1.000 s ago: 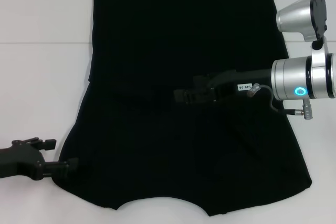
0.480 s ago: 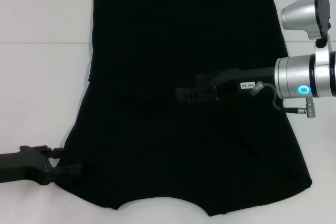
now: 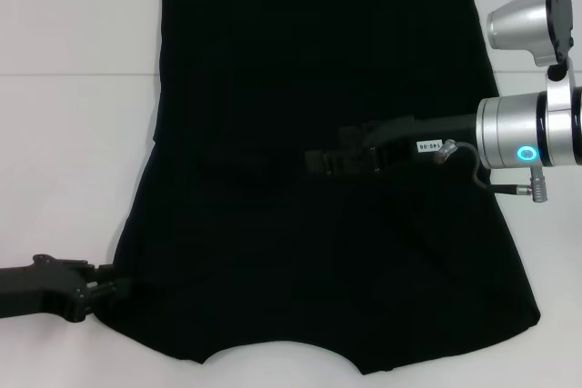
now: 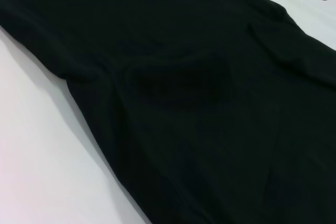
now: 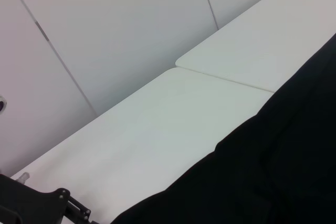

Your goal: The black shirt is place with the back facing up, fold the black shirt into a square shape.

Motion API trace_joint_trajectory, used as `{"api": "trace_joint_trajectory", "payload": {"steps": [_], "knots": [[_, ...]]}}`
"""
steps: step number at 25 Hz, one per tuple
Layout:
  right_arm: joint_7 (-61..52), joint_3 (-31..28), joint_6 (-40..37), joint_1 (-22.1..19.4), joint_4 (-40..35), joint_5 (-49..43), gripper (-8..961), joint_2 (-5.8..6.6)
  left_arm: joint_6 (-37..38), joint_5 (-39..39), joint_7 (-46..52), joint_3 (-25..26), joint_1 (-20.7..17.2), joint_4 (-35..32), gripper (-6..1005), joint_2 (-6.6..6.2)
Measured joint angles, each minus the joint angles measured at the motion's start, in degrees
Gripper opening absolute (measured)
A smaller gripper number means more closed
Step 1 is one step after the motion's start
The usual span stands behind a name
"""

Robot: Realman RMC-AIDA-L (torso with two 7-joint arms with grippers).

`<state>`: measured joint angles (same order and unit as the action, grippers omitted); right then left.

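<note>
Nearest the robot, the left gripper (image 3: 116, 286) sits low at the near-left corner of the black shirt (image 3: 309, 79), its dark fingers meeting the fabric's edge right where the sleeve corner ends — whether they are pinched on the cloth or merely touching it cannot be told, since black fingers and black fabric merge there. Its arm runs off the left side of the head view, lying just above the white table (image 3: 64, 152).

Across the middle, the shirt lies spread flat on the table, plain black side up, wider at the near end with a curved dip in its near edge, and narrower toward the far end, where its edge runs straight. A faint fold line crosses it about halfway up, and gentle wrinkles show in the left wrist view over the black shirt (image 4: 178, 82), with bare table (image 4: 37, 150) beside it.

Above the shirt's centre the right gripper (image 3: 314, 163) reaches in from the right side, its silver forearm with a glowing blue ring trailing behind — the fingers are held open well above the fabric, dark on dark.

Farther off, the right wrist view shows the shirt's edge (image 5: 273, 171) against the table (image 5: 173, 124), the left gripper (image 5: 79, 212) at the frame's corner, and a pale panelled wall (image 5: 115, 30) beyond.
</note>
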<state>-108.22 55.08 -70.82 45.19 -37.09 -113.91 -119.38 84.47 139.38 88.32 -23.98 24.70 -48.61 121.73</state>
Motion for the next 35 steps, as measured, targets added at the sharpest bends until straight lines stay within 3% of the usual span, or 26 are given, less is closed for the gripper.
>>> {"api": "trace_joint_trajectory", "payload": {"steps": [9, 11, 20, 25, 29, 35], "knots": [[0.0, -0.1, 0.1, -0.6, 0.0, -0.2, 937, 0.42, 0.0, 0.1, 0.4, -0.1, 0.0, 0.0, 297, -0.07], [-0.6, 0.1, -0.3, -0.9, 0.0, -0.5, 937, 1.11, 0.2, 0.2, 0.4, 0.0, 0.0, -0.1, 98, -0.09], [-14.9, -0.1, -6.5, -3.8, -0.1, -8.9, 934, 8.23, 1.3, 1.0, 1.1, 0.5, -0.1, -0.1, 36, -0.27], [-20.5, -0.2, -8.6, -6.4, -0.8, -14.0, 933, 11.28, 1.3, 0.9, 1.7, 1.1, 0.1, -0.4, 36, -0.35], [-22.0, -2.1, -12.4, -8.9, -2.7, -16.3, 932, 12.37, 1.4, 0.7, 2.5, 1.0, 0.6, -0.3, 36, -0.35], [-21.8, -5.5, -17.9, -9.8, -3.9, -21.3, 931, 12.53, 1.5, 0.5, 3.4, 0.8, 1.2, -0.1, 36, -0.35]]}}
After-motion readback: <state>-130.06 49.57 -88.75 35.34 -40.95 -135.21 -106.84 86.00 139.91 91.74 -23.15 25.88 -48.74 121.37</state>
